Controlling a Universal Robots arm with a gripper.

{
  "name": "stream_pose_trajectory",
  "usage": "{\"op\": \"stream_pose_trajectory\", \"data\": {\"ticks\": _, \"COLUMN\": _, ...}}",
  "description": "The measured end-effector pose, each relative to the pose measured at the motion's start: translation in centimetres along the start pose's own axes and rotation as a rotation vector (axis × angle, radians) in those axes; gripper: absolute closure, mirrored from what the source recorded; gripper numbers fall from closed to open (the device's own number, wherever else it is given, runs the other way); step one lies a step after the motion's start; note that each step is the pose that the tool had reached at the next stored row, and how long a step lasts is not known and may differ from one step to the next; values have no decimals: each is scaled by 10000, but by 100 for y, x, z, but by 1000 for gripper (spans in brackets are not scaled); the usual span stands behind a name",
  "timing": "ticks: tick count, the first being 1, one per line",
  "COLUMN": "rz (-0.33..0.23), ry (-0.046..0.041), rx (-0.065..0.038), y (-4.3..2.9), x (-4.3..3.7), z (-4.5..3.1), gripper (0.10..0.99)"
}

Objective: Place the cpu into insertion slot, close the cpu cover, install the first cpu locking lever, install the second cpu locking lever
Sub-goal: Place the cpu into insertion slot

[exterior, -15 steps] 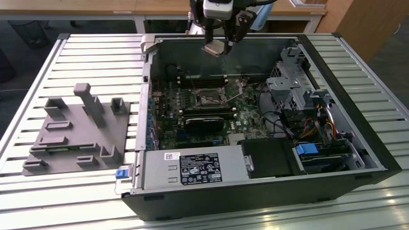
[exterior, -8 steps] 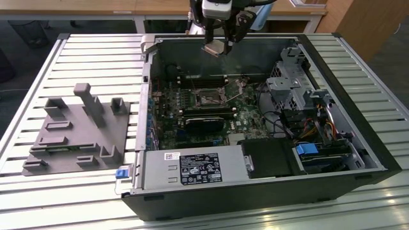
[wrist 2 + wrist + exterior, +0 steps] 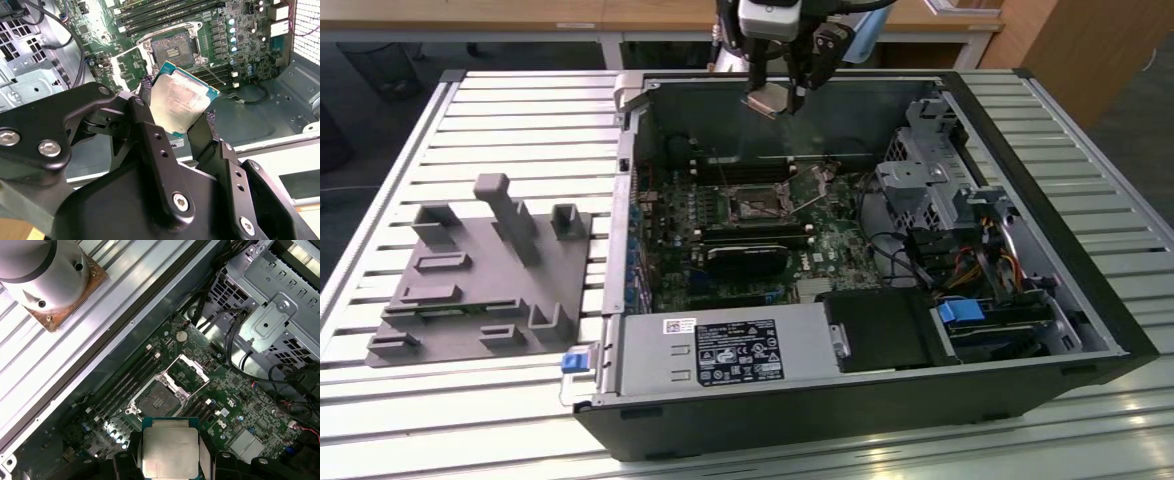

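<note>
Quick status: the gripper [image 3: 770, 100] has its jaws clamped on the cpu [image 3: 182, 102], pinching it by two opposite edges, with the silvery top facing the camera in the second wrist view. The chip hangs in the air over the open computer case [image 3: 854, 420], toward the far edge of the table [image 3: 520, 120] in the exterior view, touching nothing under it. The insertion slot [image 3: 156, 401] sits bare on the green motherboard [image 3: 670, 290], well apart from the chip. The cpu cover [image 3: 115, 67] is flipped open, tilted up right beside the slot. A grey fixture plate [image 3: 467, 290] lies near the table's edge on the exterior view's left.
</note>
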State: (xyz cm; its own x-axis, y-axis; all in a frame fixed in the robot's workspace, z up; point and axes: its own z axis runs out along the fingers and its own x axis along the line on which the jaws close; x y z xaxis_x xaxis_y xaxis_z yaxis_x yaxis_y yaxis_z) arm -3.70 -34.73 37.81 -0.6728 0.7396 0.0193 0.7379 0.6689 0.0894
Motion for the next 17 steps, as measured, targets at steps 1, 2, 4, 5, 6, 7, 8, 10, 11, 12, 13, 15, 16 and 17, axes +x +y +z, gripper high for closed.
{"op": "stream_pose_trajectory", "data": {"ticks": 1, "rz": 35, "ry": -3, "rx": -1, "y": 0, "x": 0, "z": 0, "gripper": 549}}
{"op": "stream_pose_trajectory", "data": {"ticks": 2, "rz": 72, "ry": -7, "rx": -1, "y": 0, "x": 0, "z": 0, "gripper": 549}}
{"op": "stream_pose_trajectory", "data": {"ticks": 4, "rz": 154, "ry": -14, "rx": -3, "y": 0, "x": 0, "z": 0, "gripper": 549}}
{"op": "stream_pose_trajectory", "data": {"ticks": 5, "rz": 194, "ry": -18, "rx": -3, "y": 0, "x": 0, "z": 0, "gripper": 549}}
{"op": "stream_pose_trajectory", "data": {"ticks": 6, "rz": 232, "ry": -22, "rx": -4, "y": 0, "x": 0, "z": 0, "gripper": 549}}
{"op": "stream_pose_trajectory", "data": {"ticks": 7, "rz": 270, "ry": -25, "rx": -4, "y": 0, "x": 0, "z": 1, "gripper": 549}}
{"op": "stream_pose_trajectory", "data": {"ticks": 8, "rz": 307, "ry": -29, "rx": -5, "y": 0, "x": 0, "z": 1, "gripper": 549}}
{"op": "stream_pose_trajectory", "data": {"ticks": 10, "rz": 380, "ry": -36, "rx": -5, "y": 0, "x": 0, "z": 1, "gripper": 549}}
{"op": "stream_pose_trajectory", "data": {"ticks": 11, "rz": 418, "ry": -39, "rx": -6, "y": 0, "x": 0, "z": 1, "gripper": 549}}
{"op": "stream_pose_trajectory", "data": {"ticks": 12, "rz": 461, "ry": -43, "rx": -7, "y": 0, "x": 0, "z": 1, "gripper": 549}}
{"op": "stream_pose_trajectory", "data": {"ticks": 13, "rz": 505, "ry": -47, "rx": -8, "y": 0, "x": 0, "z": 1, "gripper": 549}}
{"op": "stream_pose_trajectory", "data": {"ticks": 15, "rz": 615, "ry": -57, "rx": -10, "y": 0, "x": 0, "z": 2, "gripper": 549}}
{"op": "stream_pose_trajectory", "data": {"ticks": 16, "rz": 678, "ry": -63, "rx": -11, "y": 0, "x": 0, "z": 2, "gripper": 549}}
{"op": "stream_pose_trajectory", "data": {"ticks": 17, "rz": 748, "ry": -69, "rx": -13, "y": 0, "x": 0, "z": 3, "gripper": 549}}
